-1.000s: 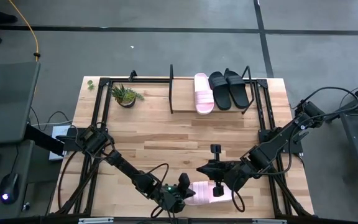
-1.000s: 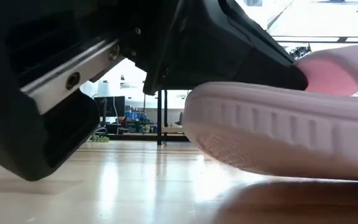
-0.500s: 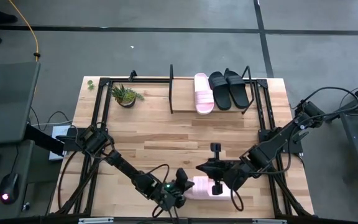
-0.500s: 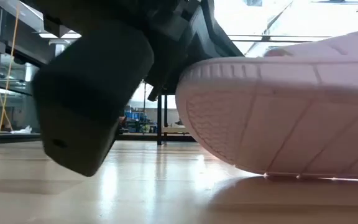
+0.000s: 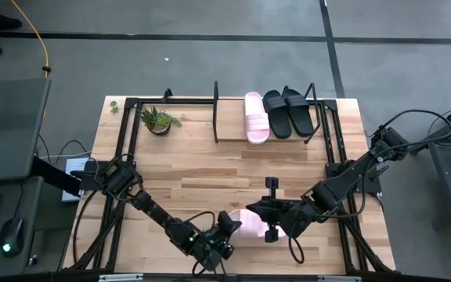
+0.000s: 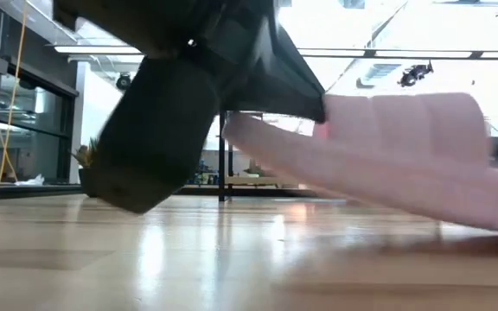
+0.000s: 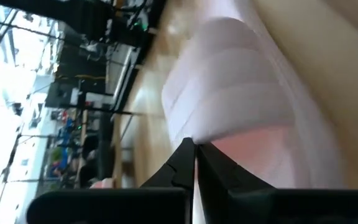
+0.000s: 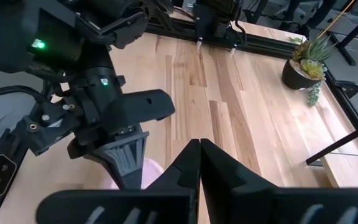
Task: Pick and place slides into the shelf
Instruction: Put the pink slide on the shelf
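A pale pink slide (image 5: 246, 222) is near the table's near edge, with my left gripper (image 5: 230, 227) shut on it. In the low view the pink slide (image 6: 405, 155) is tilted, its end by the gripper raised. My right gripper (image 5: 251, 210) is shut just above and beyond it and holds nothing. On the shelf (image 5: 232, 125) at the far side, another pink slide (image 5: 257, 117) and two black slides (image 5: 286, 111) rest on their soles side by side. My left gripper pinches the edge of the pink slide's wide strap (image 7: 211, 140) between its two fingers. The fingers come nearly level from the table's near left. The slide is tilted, with the held end up. Whether its low end (image 6: 491, 220) touches the table, I cannot tell.
A small potted plant (image 5: 159, 120) stands at the far left, beside the shelf. Black frame rails (image 5: 124, 141) run along the table's left, right and far sides. Bare wooden tabletop (image 5: 210, 172) lies between the shelf and the grippers.
My left gripper has rolled and tipped its wrist while moving a little toward the far edge. The pink slide, which lay flat along the near edge, has been turned and tipped, and its held end now stands raised. It has swung a little toward the far edge, under my right arm.
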Robot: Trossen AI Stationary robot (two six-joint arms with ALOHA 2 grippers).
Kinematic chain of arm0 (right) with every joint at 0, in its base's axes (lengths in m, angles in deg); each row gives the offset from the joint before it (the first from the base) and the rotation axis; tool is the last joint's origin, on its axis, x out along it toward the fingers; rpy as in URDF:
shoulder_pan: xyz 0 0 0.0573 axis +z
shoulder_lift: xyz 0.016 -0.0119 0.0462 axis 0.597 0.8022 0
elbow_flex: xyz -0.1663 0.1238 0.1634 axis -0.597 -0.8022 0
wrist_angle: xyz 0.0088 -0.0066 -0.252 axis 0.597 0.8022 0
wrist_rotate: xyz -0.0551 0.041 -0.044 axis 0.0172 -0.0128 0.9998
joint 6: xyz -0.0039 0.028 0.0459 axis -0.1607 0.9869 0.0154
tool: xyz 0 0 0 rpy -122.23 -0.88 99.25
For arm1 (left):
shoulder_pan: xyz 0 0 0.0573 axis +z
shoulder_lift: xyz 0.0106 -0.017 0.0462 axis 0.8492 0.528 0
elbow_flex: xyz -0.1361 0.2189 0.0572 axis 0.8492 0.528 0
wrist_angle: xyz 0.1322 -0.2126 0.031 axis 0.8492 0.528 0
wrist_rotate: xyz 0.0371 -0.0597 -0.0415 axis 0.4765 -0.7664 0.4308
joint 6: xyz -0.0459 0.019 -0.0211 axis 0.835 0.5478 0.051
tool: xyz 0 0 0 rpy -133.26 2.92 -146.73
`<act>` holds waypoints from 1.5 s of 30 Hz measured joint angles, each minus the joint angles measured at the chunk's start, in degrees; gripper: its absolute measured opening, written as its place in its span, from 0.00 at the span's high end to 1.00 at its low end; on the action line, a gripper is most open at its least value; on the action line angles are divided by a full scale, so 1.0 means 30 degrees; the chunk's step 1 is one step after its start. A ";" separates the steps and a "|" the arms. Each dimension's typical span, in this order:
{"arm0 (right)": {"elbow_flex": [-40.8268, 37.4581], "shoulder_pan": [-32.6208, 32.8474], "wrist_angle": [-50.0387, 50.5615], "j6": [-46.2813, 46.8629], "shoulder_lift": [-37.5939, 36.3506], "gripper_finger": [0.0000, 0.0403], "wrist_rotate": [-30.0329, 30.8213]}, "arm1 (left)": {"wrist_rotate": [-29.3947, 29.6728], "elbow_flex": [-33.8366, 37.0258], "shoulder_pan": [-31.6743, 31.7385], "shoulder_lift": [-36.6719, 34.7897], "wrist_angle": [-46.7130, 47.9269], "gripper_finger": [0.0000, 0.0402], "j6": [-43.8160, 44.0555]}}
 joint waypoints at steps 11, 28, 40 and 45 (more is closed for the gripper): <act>0.0000 0.0000 0.0250 0.0160 0.0000 1.00 0.0112 | 0.2612 -0.0992 -0.0112 0.0007 0.2456 1.00 0.1241; 0.0000 -0.0007 0.3721 0.3169 0.0000 1.00 0.1443 | 0.6704 -0.0999 -0.0102 0.0007 0.4096 1.00 0.1590; 0.0007 0.0000 0.0411 0.1759 0.0000 1.00 -0.1941 | 1.0668 -0.1006 -0.0102 0.0007 0.4052 1.00 -0.0541; 0.0007 0.0007 -0.0179 0.0813 0.0000 1.00 -0.1999 | 1.0713 -0.1006 -0.0184 -0.0068 0.3946 1.00 -0.0850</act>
